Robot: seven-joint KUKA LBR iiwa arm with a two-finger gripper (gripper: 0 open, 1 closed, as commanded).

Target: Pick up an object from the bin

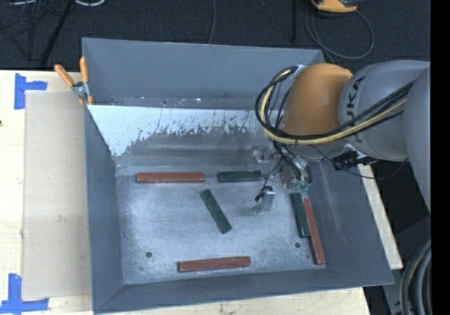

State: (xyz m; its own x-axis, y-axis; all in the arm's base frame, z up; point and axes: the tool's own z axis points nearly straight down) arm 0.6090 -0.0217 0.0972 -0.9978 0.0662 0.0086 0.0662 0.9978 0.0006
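Observation:
My gripper [264, 199] hangs low over the bin floor, right of centre, under the orange wrist cover. A short dark green bar [239, 176] lies just up and left of it, and nothing shows between its jaws. A second dark green bar [215, 211] lies slanted to the gripper's left. To its right, a third dark green bar [301, 215] lies lengthwise beside a red-brown bar [314, 230] along the right wall.
A red-brown bar [171, 178] lies flat at the left of the floor, and another red-brown bar [214, 264] rests near the front wall. The arm and its cables cover the bin's upper right corner.

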